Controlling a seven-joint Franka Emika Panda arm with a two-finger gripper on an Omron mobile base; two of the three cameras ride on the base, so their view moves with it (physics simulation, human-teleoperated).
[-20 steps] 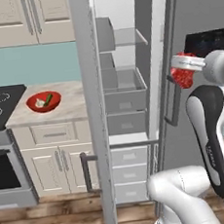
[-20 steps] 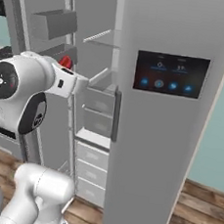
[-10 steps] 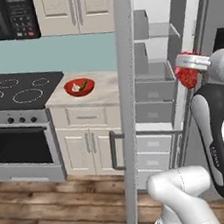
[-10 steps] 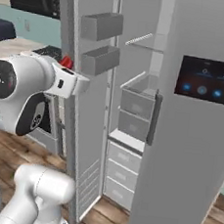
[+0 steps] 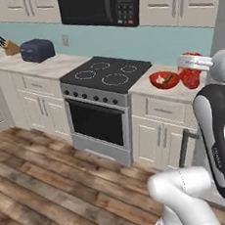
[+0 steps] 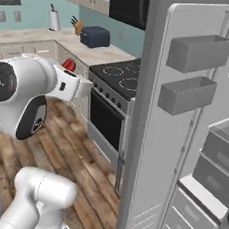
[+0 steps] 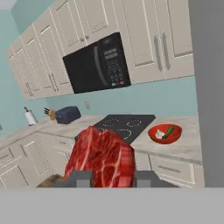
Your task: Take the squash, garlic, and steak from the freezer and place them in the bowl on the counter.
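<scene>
My gripper (image 7: 113, 178) is shut on the steak (image 7: 100, 156), a marbled red slab that stands up between the two dark fingertips. From the left base camera the steak (image 5: 190, 75) hangs just right of the red bowl (image 5: 163, 80), at about its height. The bowl (image 7: 165, 134) rests on the beige counter (image 7: 189, 145) beside the stove and holds the green squash (image 7: 169, 132) and the pale garlic (image 7: 160, 134). The freezer (image 6: 169, 143) stands open at the right, its door shelves and grey drawers (image 6: 217, 159) in sight.
A black stovetop (image 5: 105, 74) over an oven lies left of the bowl, with a microwave (image 5: 98, 6) above it. A toaster (image 5: 37, 49) and knife block (image 5: 9, 46) stand on the far left counter. Wooden floor (image 5: 48, 185) stretches in front of the cabinets.
The whole picture has swung: the base turned from the freezer toward the stove and counter. The steak stays in the gripper throughout.
</scene>
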